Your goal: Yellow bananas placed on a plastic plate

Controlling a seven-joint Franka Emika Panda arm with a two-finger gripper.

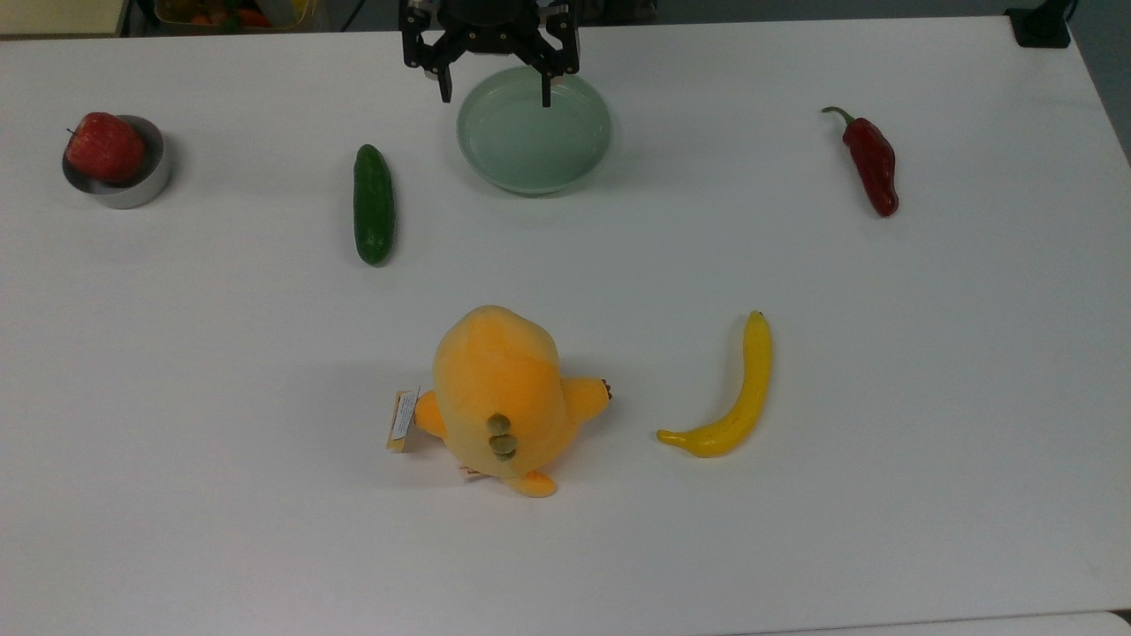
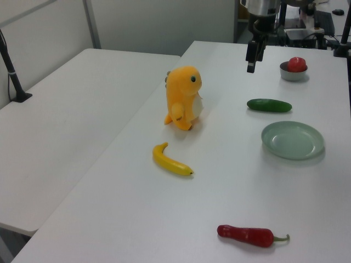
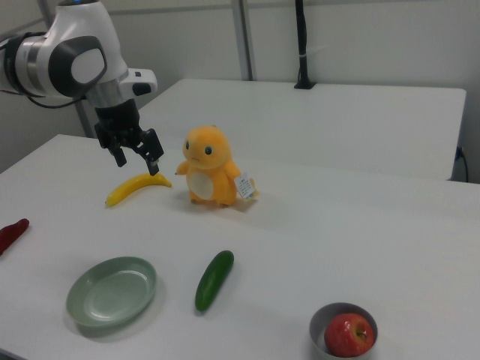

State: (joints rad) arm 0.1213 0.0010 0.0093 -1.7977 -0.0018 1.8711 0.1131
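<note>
A banana lies flat on the table [image 1: 795,548], just beside the plush toy [image 1: 502,397] and well apart from the mint plate [image 1: 534,132]. My gripper [image 1: 495,91] hangs spread and empty above the plate's far rim. I judge the smooth curved skin may slip or roll when pinched, and my approach could clip the toy.

Pincer [image 1: 495,93] raised, fingers apart

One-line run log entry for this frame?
phase: pre-grasp | gripper: open, empty, raised | banana: on table beside plush toy | plate: empty | step: banana not yet picked
</note>
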